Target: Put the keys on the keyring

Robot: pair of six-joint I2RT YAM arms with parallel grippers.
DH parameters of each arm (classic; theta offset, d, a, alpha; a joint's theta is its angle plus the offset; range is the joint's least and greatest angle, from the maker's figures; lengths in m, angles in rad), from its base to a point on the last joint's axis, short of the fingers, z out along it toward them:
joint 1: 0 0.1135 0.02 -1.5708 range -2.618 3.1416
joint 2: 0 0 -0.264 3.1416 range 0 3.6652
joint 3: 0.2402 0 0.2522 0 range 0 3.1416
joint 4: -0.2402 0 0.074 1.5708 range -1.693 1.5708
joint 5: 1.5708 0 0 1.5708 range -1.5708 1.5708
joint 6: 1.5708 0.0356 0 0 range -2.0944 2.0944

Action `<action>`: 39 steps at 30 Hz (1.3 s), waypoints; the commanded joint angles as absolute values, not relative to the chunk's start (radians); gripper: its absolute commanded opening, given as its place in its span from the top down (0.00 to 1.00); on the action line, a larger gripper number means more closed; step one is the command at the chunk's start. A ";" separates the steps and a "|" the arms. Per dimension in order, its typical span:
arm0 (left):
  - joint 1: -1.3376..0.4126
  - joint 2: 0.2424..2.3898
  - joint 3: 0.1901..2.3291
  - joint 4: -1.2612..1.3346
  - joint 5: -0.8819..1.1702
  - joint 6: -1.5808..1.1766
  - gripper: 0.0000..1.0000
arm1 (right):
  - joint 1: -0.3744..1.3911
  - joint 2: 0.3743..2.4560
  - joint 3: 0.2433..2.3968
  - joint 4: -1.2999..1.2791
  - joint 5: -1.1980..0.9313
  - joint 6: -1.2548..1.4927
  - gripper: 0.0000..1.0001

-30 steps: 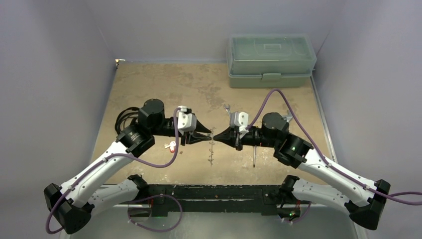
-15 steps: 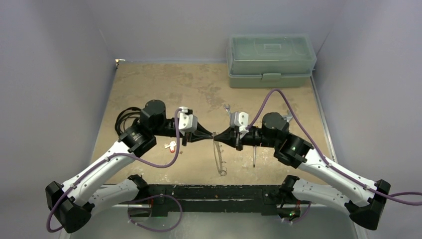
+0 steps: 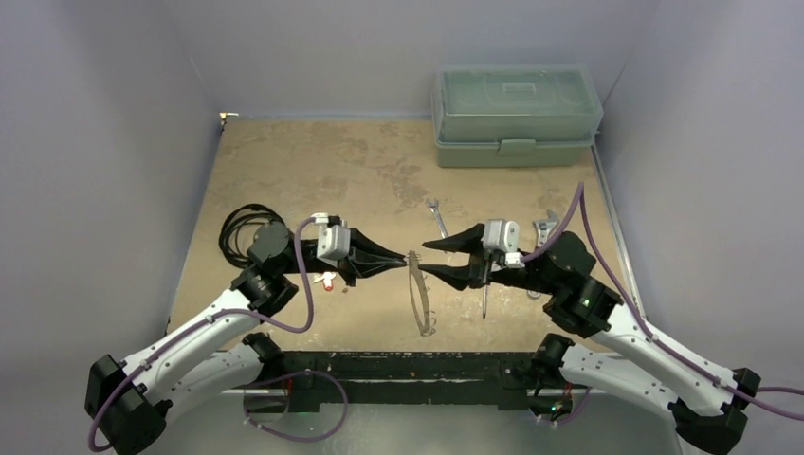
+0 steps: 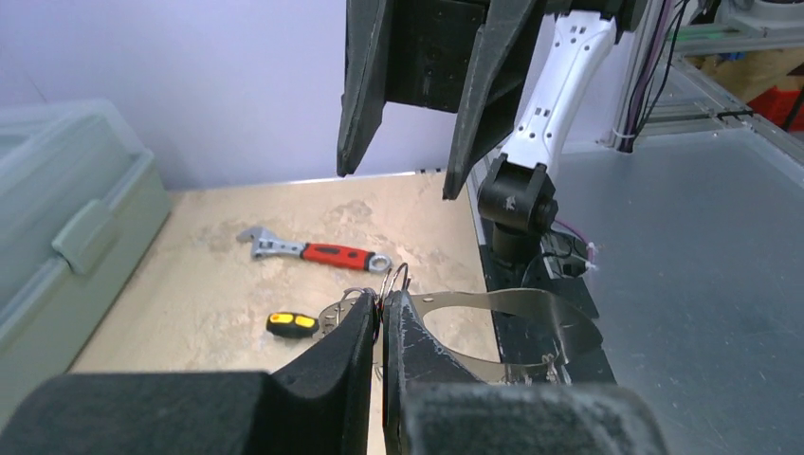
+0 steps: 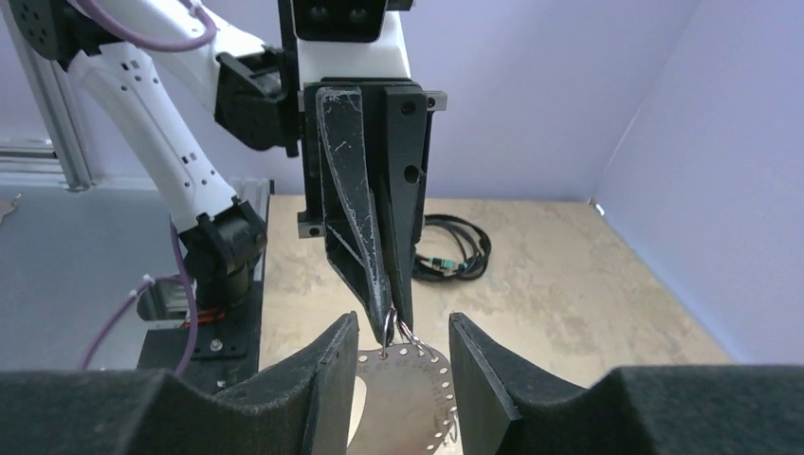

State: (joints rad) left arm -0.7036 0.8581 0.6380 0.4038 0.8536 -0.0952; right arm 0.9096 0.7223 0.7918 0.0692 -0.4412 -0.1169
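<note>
Midair, left hand (image 3: 403, 258) tight on upper edge of the keyring (image 5: 408, 384), right hand (image 3: 424, 258) half-open just beside it.

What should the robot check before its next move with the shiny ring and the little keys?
1. Is the left gripper shut on the keyring? Ok, its tips pinch the top of the loop.
2. Is the right gripper open? Ok, its jaws stand apart.
3. Is a key held ready to thread? Not ok, the right gripper holds nothing.
4. Is the key with the red tag easy to get at? Ok, it lies uncovered on the table beside the left arm.
5. Is the keyring's lower end off the table? Ok, it hangs clear of the table.
</note>
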 commanded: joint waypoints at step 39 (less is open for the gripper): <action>-0.707 0.896 0.457 1.117 0.734 -0.482 1.00 | 0.913 0.809 0.768 0.304 -0.568 -0.038 0.73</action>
State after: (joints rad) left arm -0.7029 0.8883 0.4625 1.0885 0.7425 -0.4873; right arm 0.9092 0.8177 0.7471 0.2474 -0.5678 -0.0513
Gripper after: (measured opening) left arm 0.020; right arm 0.273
